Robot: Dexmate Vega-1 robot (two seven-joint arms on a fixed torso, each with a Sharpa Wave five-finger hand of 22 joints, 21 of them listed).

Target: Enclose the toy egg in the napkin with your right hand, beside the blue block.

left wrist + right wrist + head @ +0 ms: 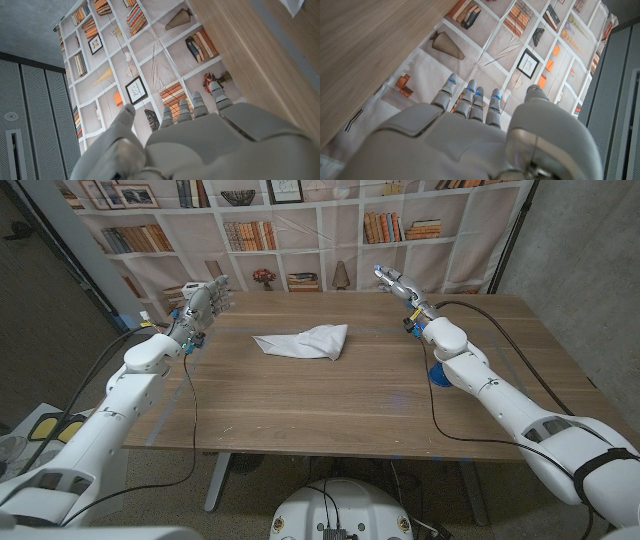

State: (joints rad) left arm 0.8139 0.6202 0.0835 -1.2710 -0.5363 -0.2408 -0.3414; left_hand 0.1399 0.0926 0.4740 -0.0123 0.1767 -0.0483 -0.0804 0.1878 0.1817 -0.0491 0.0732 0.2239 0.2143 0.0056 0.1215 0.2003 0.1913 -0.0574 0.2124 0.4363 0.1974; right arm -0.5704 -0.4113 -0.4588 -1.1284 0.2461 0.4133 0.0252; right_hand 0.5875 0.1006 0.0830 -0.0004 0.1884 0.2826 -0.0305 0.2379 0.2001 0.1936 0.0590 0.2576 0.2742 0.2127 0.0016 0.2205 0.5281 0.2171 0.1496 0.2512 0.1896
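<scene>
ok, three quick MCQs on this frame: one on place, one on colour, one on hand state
1. Where does the napkin lie?
A. mid-table, between the two arms
B. under the left hand
C. at the near edge

2. What colour is the thing partly hidden behind the right forearm?
A. red
B. blue
C. green

3. How is the right hand?
A. holding the napkin
B. pressed on the table
C. raised, holding nothing

Answers: 1 A, the white cloth sits at the table's middle. 2 B, a blue object peeks out by the arm. 3 C, its fingers are apart at the far edge, like the left hand.

Blue block (440, 373) mostly behind right arm
</scene>
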